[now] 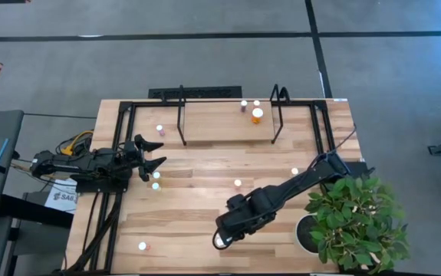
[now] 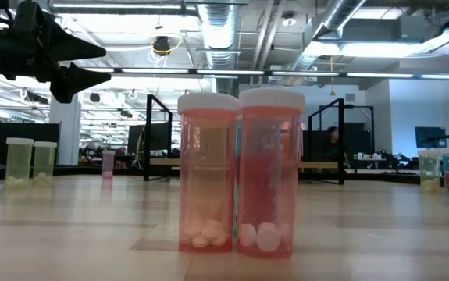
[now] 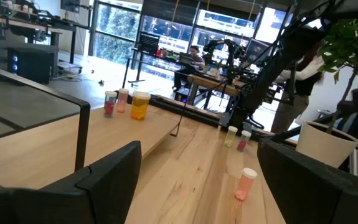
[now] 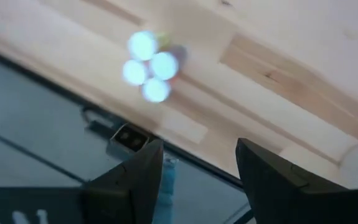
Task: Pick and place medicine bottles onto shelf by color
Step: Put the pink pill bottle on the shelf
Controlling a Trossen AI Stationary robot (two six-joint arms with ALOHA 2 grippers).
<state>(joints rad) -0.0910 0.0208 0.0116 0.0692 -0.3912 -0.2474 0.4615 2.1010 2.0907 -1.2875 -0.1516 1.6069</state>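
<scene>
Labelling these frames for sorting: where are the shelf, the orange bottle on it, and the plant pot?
shelf [image 1: 220,126], high view, bare board.
orange bottle [image 1: 257,115], high view, its cap.
plant pot [image 1: 304,232], high view, white rim.

Two dark arms over the tabletop [image 1: 205,165], both tools with parted fingers and nothing between them.

Left arm stretched in level from the left edge, left tool [image 1: 156,160] pointing toward the middle, fingers spread wide, seen high in the low view as dark prongs in the upper left corner. Right arm reaching from the right side diagonally down toward the near edge, elbow bent, wrist tipped downward; right tool [image 1: 222,241] well above the boards, fingers [image 4: 132,180] partly apart, gripping nothing.
</scene>
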